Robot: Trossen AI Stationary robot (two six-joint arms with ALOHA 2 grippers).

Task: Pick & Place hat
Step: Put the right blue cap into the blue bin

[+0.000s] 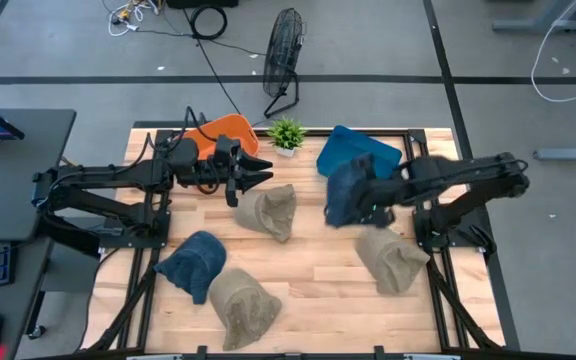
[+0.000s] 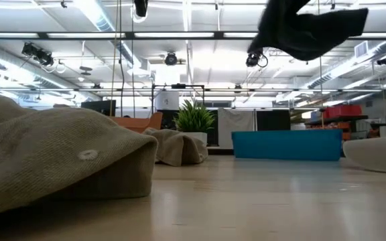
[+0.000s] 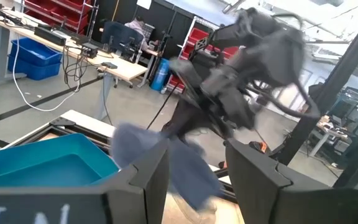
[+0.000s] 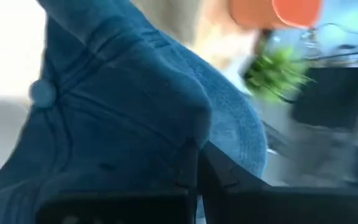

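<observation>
My right gripper (image 1: 366,198) is over the table's right half, just near the blue bin (image 1: 360,150), and is shut on a dark blue hat (image 1: 342,190). The low view shows that hat (image 2: 307,27) high above the table. My left gripper (image 1: 256,175) hovers open over the far left part, between the orange bin (image 1: 225,133) and a tan hat (image 1: 270,210). Its fingers (image 3: 143,177) stand apart with nothing between them. A second blue hat (image 1: 194,262) and two more tan hats (image 1: 242,300) (image 1: 392,260) lie on the wood. My right gripper (image 4: 196,168) pinches the dark blue hat's cloth (image 4: 166,124) between its two fingers, which meet on a fold of the crown. The crown with its top button (image 4: 42,92) spreads out ahead of the fingers. The hat is lifted clear of the table and hangs slack.
A small green plant (image 1: 286,132) stands at the far edge between the two bins. A floor fan (image 1: 282,50) and cables lie beyond the table. Bare wood (image 1: 318,270) shows in the middle between the hats. In the low view a tan hat (image 2: 52,157) lies close by.
</observation>
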